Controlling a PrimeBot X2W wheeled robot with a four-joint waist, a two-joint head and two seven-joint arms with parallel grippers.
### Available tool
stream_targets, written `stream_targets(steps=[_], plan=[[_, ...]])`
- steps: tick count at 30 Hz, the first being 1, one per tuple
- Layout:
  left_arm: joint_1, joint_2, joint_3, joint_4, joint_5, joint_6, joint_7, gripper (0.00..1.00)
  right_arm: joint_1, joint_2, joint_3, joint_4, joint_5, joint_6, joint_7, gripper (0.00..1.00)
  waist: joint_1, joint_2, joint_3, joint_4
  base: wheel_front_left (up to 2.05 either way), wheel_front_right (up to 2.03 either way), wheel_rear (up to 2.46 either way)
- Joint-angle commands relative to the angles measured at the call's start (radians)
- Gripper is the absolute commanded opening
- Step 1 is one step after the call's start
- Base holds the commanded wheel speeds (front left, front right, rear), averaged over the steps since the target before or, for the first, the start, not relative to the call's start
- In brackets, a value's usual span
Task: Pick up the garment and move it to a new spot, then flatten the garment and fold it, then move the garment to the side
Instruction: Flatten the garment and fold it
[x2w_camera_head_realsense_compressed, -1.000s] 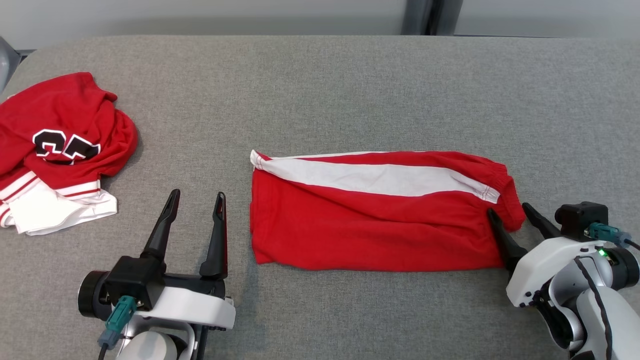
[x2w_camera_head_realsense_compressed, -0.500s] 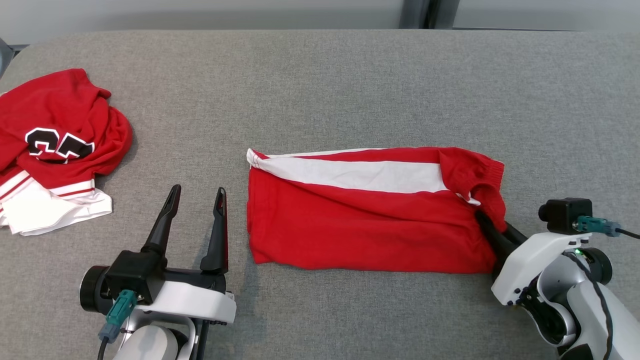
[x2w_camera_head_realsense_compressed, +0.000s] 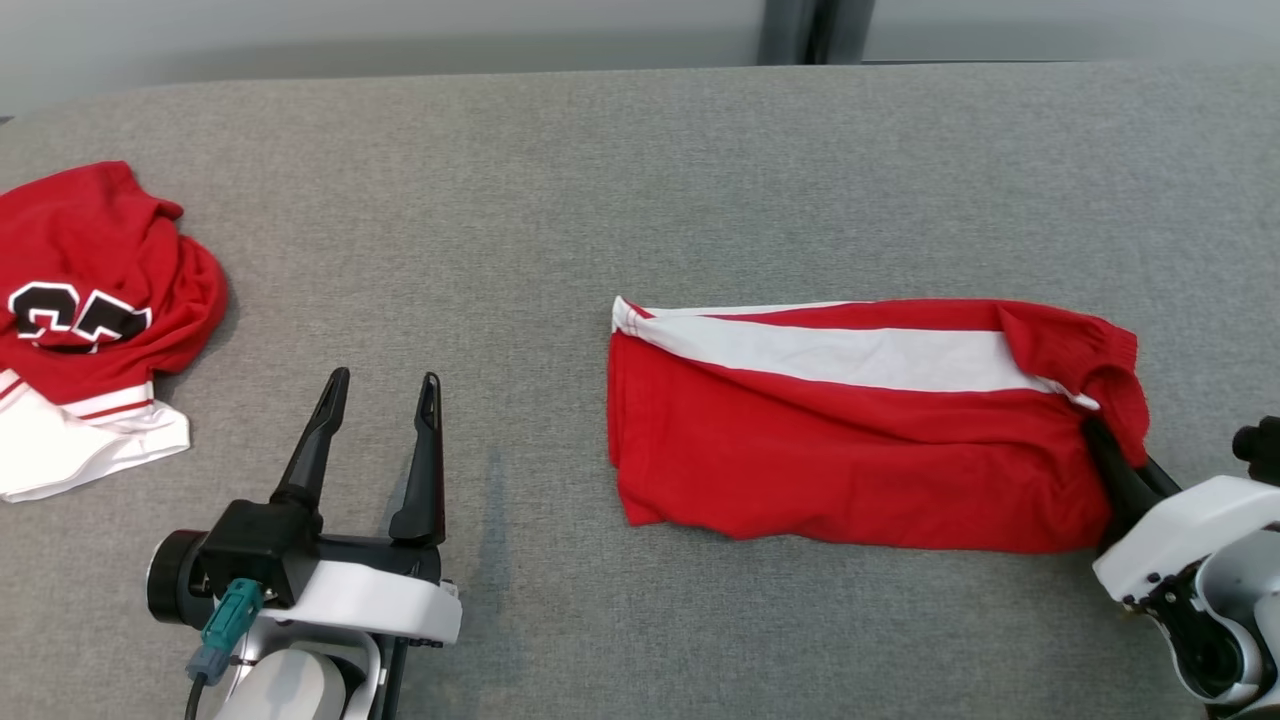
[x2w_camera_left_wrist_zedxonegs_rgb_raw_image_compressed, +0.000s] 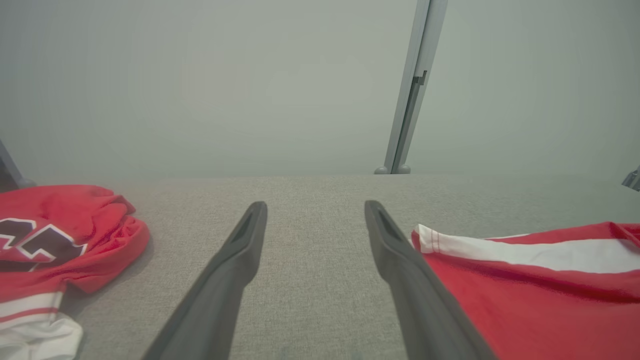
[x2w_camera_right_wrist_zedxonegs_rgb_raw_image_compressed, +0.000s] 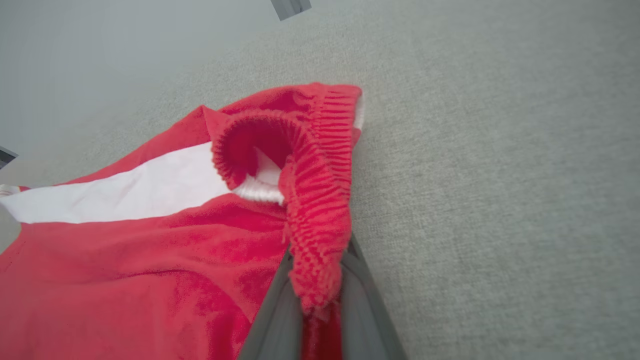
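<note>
Right end effector (x2w_camera_head_realsense_compressed: 1098, 440), spread a second ago, now pinches the shorts (x2w_camera_head_realsense_compressed: 850, 470) by the waistband (x2w_camera_right_wrist_zedxonegs_rgb_raw_image_compressed: 320, 200), seemingly dragging them aside; left end effector (x2w_camera_head_realsense_compressed: 385, 378) gapes, idle.

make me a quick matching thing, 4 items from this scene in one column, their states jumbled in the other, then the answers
Column one
1. left gripper
2. right gripper
3. red shorts
4. numbered jersey

Column two
a. crumpled at the left end of the table
b. open, holding nothing
c. folded flat, white stripe showing
d. shut on a ribbed waistband

Pairs: 1-b, 2-d, 3-c, 4-a
</note>
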Motion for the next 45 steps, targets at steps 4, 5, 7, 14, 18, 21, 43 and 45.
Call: stream_targets(steps=[4, 5, 7, 14, 18, 21, 43, 45], plan=[[-0.003, 0.013, 0.006, 0.001, 0.011, 0.003, -0.004, 1.0, -0.026, 0.031, 0.019, -0.083, 0.031, 0.0, 0.006, 0.0, 0.0, 0.0, -0.006, -0.024, 0.0, 0.0, 0.0], [-0.003, 0.015, 0.004, 0.0, 0.012, 0.002, -0.001, 1.0, -0.034, 0.04, 0.03, -0.111, 0.036, 0.0, 0.005, 0.0, 0.0, 0.0, -0.008, -0.026, 0.0, 0.0, 0.0], [-0.006, 0.016, 0.0, -0.001, 0.012, 0.002, 0.002, 1.0, -0.046, 0.061, 0.055, -0.17, 0.043, 0.0, 0.01, 0.0, 0.0, 0.0, -0.012, -0.03, 0.0, 0.0, 0.0], [-0.012, 0.012, -0.017, 0.0, 0.016, -0.002, 0.008, 1.0, -0.099, 0.134, 0.165, -0.283, -0.003, 0.0, 0.03, 0.0, 0.0, 0.0, -0.02, -0.023, 0.0, 0.0, 0.0], [-0.025, 0.003, -0.034, 0.005, 0.013, -0.011, 0.012, 1.0, -0.146, 0.181, 0.255, -0.245, -0.072, 0.0, 0.053, 0.0, 0.0, 0.0, -0.014, 0.003, 0.0, 0.0, 0.0], [-0.033, -0.006, -0.046, 0.011, 0.014, -0.02, 0.011, 1.0, -0.176, 0.197, 0.303, -0.175, -0.115, 0.0, 0.052, 0.0, 0.0, 0.0, -0.006, 0.031, 0.0, 0.0, 0.0], [-0.07, -0.042, -0.058, 0.044, 0.024, -0.041, -0.002, 1.0, -0.251, 0.233, 0.574, -0.032, -0.23, 0.0, -0.091, 1.0, 0.0, 0.0, 0.037, 0.04, 0.0, 0.0, 0.0], [-0.071, -0.044, -0.058, 0.045, 0.025, -0.04, -0.002, 1.0, -0.247, 0.231, 0.572, -0.046, -0.233, 0.0, -0.117, 1.0, 0.0, 0.0, 0.035, 0.037, 0.0, 0.0, 0.0]])
